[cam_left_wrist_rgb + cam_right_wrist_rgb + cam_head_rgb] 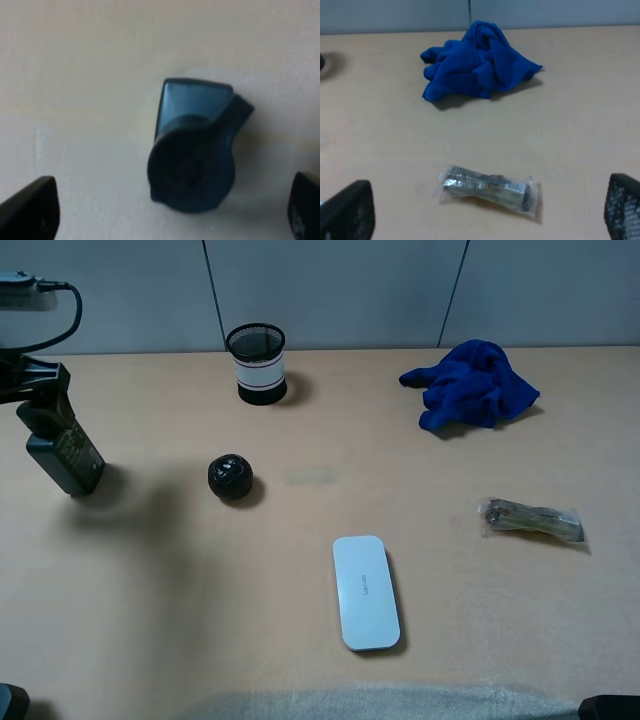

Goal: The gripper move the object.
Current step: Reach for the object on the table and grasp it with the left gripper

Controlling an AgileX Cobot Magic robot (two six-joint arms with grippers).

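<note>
Left tool (167, 210) hangs over the pump bottle (66, 448), its dark fingers (30, 212) spread wide on either side and touching nothing. That bottle stands at the far left of the surface (150, 620), well apart from the black ball (231, 477). It looks rigid and fairly light, smooth-sided enough to slip and tall enough to tip. Best hold, I judge, is across the flat body below the collar, not the nozzle, which may press down
</note>
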